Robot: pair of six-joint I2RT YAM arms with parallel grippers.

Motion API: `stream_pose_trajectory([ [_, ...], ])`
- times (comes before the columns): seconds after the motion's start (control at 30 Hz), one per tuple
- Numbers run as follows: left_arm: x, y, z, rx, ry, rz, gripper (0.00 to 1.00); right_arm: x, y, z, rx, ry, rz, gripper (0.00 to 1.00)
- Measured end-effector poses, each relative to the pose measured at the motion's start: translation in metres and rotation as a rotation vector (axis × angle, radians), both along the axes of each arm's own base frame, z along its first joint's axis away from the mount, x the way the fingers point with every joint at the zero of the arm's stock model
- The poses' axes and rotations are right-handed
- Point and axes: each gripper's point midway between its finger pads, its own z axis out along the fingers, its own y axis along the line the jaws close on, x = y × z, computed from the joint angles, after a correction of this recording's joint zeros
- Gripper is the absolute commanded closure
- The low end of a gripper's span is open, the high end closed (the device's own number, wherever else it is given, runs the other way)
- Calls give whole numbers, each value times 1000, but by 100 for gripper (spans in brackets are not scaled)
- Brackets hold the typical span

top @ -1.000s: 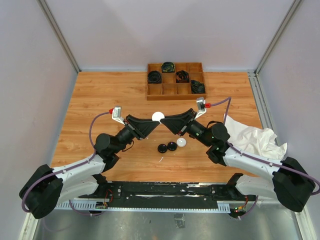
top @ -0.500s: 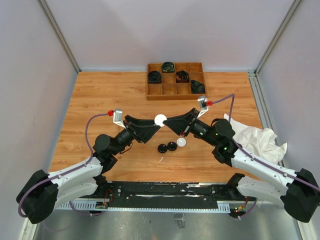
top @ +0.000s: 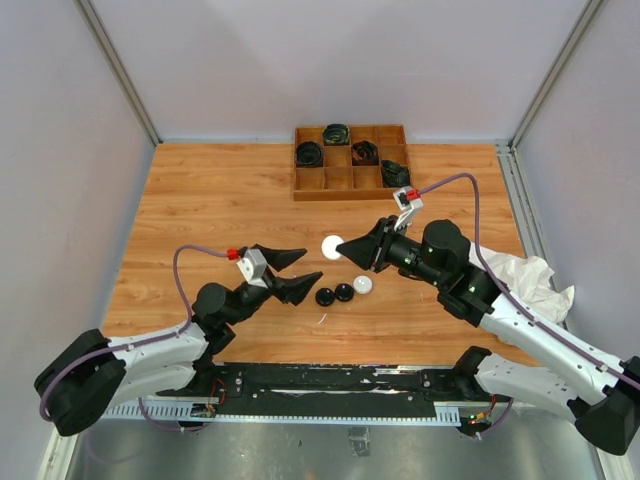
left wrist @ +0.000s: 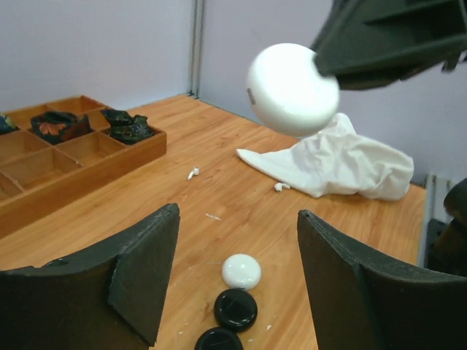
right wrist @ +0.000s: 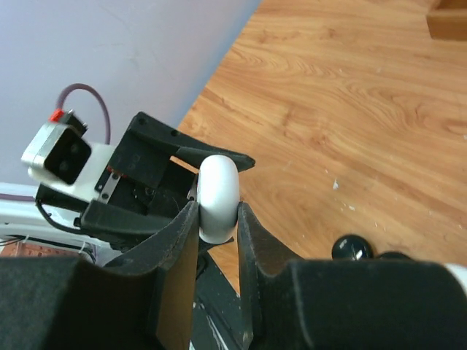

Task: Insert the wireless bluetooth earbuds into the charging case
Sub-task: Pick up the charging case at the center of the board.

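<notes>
The right claw [top: 342,247] pinches the white case [top: 331,245] up in the air. The left claw [top: 312,264] hangs open, empty. Two white earbuds [left wrist: 193,173] lie on the table [top: 200,200] toward its right edge. Next, probably, open the case.

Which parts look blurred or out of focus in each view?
Top external view: even light, sharp, soft shadows. Left wrist view: the round white plastic case looks bright and slightly soft; the wooden compartment tray behind is soft. Right wrist view: the right end effector has black fingers blurred up close, the wooden tabletop crisp.
</notes>
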Motion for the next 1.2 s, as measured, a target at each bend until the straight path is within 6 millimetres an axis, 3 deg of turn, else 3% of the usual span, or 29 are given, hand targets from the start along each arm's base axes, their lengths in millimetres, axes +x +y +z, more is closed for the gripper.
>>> stream_pose_trajectory([
  [0.17,-9,-11,-14,146,-213,52,29,-1,-5,-20,-68,85,-22,99],
  [0.4,4,-6,-2,229,-437,208,28,-1,-9,-42,-134,191,-52,99],
  [0.67,6,-22,-42,503,-589,233,29,3,-5,-45,-142,270,-79,99],
  [0.93,14,-27,-25,559,-684,314,31,4,-2,-55,-151,349,-94,99],
  [1.2,14,-30,-23,580,-723,321,34,3,1,-64,-147,424,-109,99],
])
